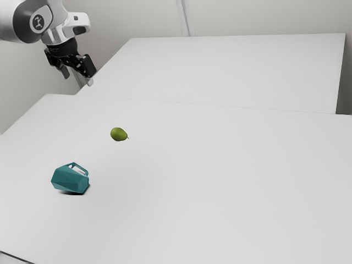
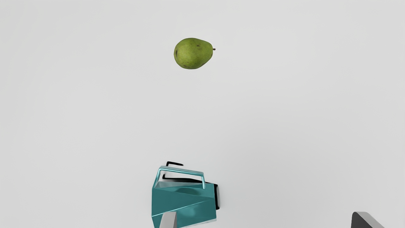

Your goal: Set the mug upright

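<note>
Mug (image 2: pixel 185 202): lay on its side on the table (image 1: pixel 220 192), apart from the pear (image 2: pixel 192 53), with claw (image 2: pixel 264 219) wide and empty, and looked light, hard, maybe slippery, best held round its body.

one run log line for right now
mug: on its side, unheld | claw: open, raised | pear: lying apart from mug | status: mug not yet upright

A teal faceted mug (image 1: pixel 70 180) lies on its side on the white table (image 1: pixel 220 192), near a green pear (image 1: pixel 118 134).
</note>
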